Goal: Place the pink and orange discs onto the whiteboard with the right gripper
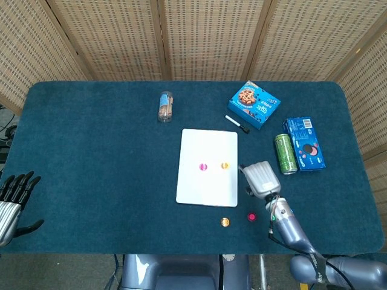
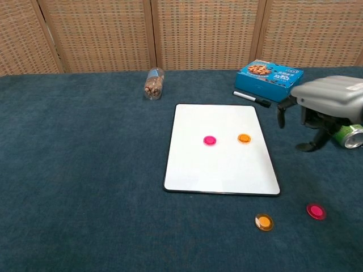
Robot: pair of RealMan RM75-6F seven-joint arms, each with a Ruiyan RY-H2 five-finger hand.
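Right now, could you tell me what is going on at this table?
A two-armed robot is moving coloured discs onto the whiteboard with its right hand. One pink disc and one orange disc lie side by side on the board. The right hand holds nothing and hangs to the right of the board, near the green can. A second orange disc and a second pink disc wait on the cloth in front of the board. The left hand idles at the table's edge.

On the dark blue carpeted surface [image 1: 91,151], a clear plastic jar of nuts [image 1: 165,106] lies well left of the blue cookie box [image 1: 254,104], with a black marker [image 1: 237,124] just beside that box and a green can [image 1: 285,153] and blue biscuit packet [image 1: 304,142] to its right.
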